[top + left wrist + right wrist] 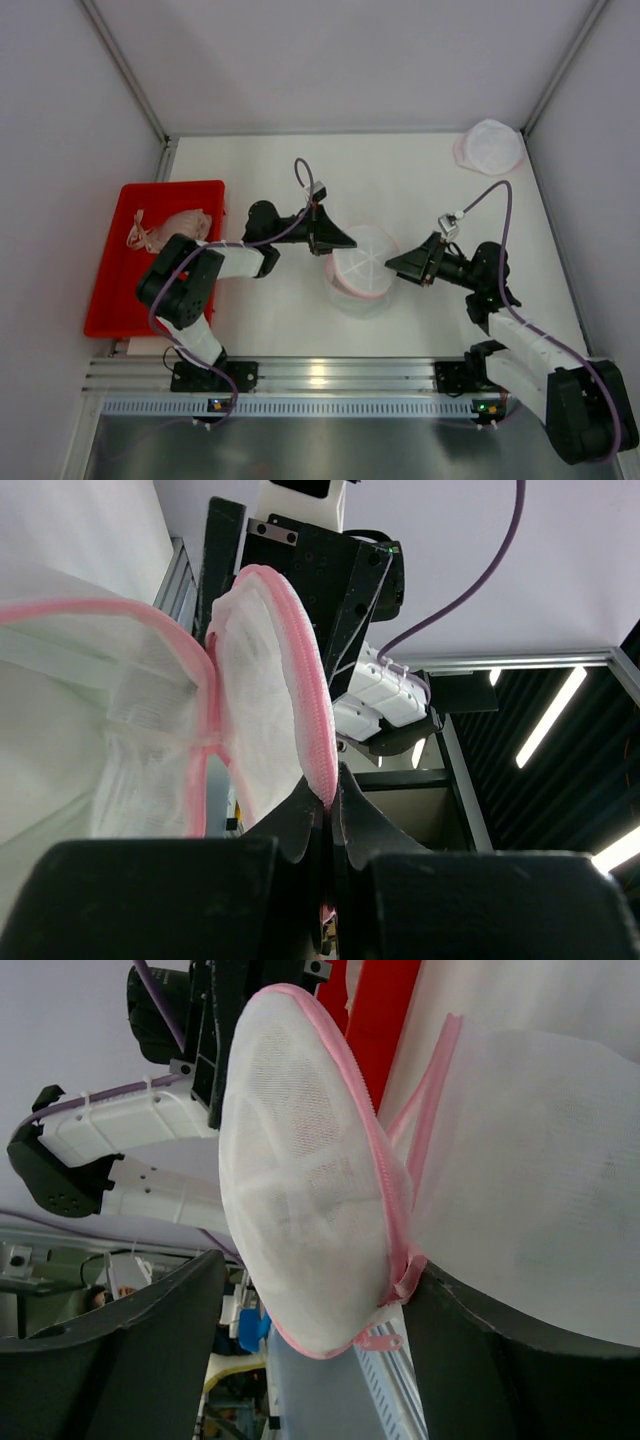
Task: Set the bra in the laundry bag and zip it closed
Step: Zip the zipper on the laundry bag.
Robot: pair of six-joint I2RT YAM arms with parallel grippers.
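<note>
the bag (362, 268) sits mid-table (400, 180), a round white mesh pouch trimmed in pink, with its lid (270, 680) raised on edge and the body open beside it. the left gripper (340, 240) reaches in from the left, and the left wrist view shows its jaws clenched on the lid's pink zipper rim (318, 720), the rim running down into the pinch. the right gripper (395, 265) comes at the bag from the right with its jaws spread wide. in the right wrist view the upright lid stands in the gap between the two fingers (120, 1340), and the far finger sits just beside the pink seam where lid meets body; whether it touches cannot be told. the zipper pull (380, 1340) hangs at the lid's lower edge, near that seam, and neither finger is on it. the bra (180, 226) is not in the bag: it lies bunched at the far end of the red tray (110, 300) at the table's left edge, well apart from both grippers. a second pouch (490, 147), white with a pink rim, lies in the far right corner.
</note>
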